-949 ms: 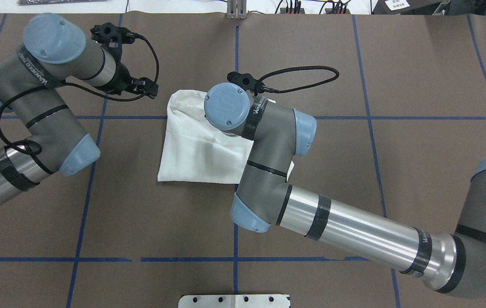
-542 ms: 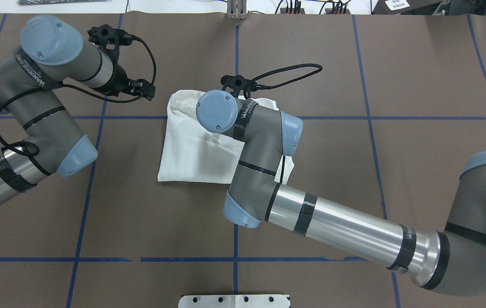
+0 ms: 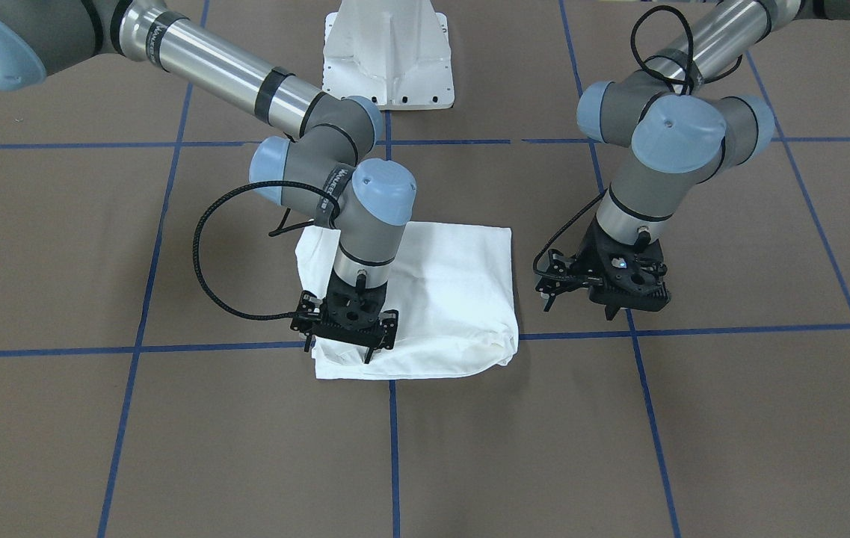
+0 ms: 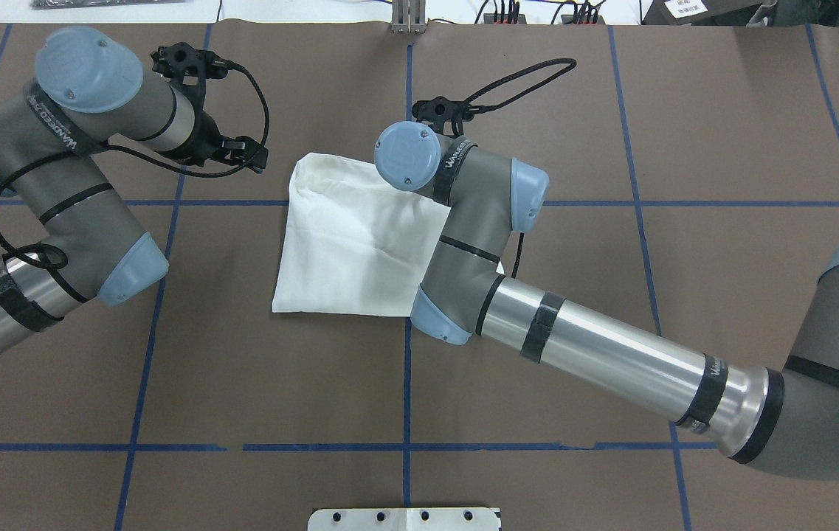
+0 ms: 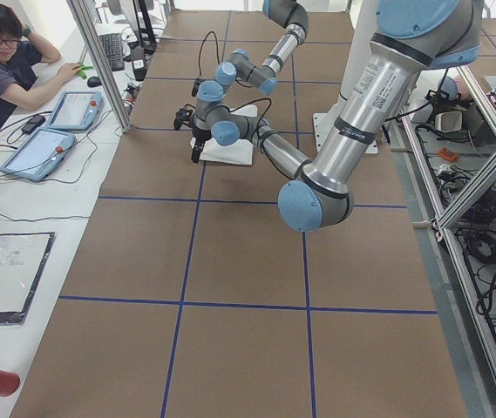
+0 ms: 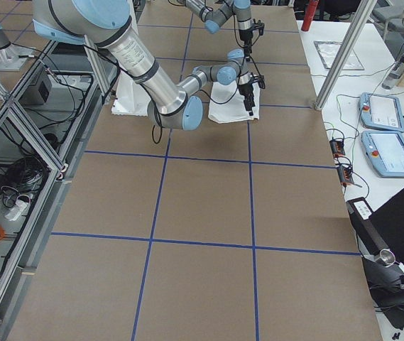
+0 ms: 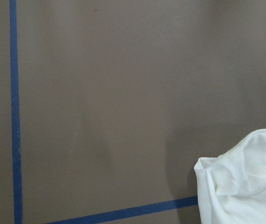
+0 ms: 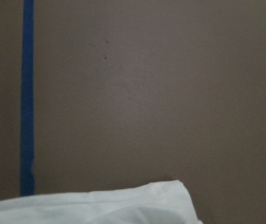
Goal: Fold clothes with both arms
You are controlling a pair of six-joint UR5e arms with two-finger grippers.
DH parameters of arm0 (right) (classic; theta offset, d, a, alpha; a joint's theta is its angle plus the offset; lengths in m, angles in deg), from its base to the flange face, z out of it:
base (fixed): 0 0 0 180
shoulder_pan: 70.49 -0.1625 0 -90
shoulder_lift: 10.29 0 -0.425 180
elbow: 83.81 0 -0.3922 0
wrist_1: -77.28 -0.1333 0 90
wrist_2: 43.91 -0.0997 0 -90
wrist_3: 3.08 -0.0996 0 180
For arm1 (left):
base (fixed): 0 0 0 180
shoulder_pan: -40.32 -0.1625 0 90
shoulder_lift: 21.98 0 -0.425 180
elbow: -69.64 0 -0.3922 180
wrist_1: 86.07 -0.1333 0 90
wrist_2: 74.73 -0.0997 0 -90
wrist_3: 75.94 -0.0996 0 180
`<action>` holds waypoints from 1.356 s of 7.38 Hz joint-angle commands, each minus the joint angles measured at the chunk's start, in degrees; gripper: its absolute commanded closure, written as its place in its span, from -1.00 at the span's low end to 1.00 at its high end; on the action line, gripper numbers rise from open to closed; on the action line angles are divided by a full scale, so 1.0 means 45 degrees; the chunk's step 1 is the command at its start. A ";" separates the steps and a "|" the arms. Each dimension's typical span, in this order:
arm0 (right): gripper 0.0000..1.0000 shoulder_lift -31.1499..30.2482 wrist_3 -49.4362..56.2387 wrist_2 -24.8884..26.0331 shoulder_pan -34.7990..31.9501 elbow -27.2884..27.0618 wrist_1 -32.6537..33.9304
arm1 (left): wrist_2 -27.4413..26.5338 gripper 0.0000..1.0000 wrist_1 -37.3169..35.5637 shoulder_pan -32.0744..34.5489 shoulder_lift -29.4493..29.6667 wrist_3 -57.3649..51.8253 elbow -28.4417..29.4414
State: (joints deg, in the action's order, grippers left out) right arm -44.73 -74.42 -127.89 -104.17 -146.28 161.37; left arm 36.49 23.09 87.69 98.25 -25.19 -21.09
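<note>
Shirt (image 3: 447, 291) — folded, lying flat; one corner sits directly beneath right gripper (image 3: 342, 345), opposite edge lies near left gripper (image 3: 604, 305), apart from it. Both grippers are open.

Shirt (image 4: 349, 236): plain white on the exposed face, grey shading in the creases. Counter (image 4: 242, 383): matt brown, marked with a grid of blue tape lines (image 4: 405, 413). Left arm (image 4: 72, 199) and right arm (image 4: 611, 361): grey and silver tubes, light-blue joint caps, black bands and cables; base (image 3: 387, 52) white.
</note>
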 commanded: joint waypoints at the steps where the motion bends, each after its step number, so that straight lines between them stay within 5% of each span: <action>1: -1.00 -0.0003 0.1123 -0.1287 -0.1105 0.0095 0.0045 | 0.0011 -1.00 -0.0019 -0.0056 0.0038 0.0263 0.0065; 4: -1.00 -0.0177 0.1439 -0.3248 -0.1774 -0.0664 0.0045 | -0.0126 -1.00 0.0000 -0.1069 0.1066 0.2642 0.1267; 10: -1.00 -0.0413 0.1342 -0.3310 -0.1716 -0.0980 -0.0014 | -0.1256 -1.00 0.0019 -0.1561 0.1816 0.2571 0.3052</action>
State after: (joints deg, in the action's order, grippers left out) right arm -46.45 -68.18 -142.78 -111.94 -150.50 161.35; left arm 31.84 23.08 80.71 106.07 -13.31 -8.83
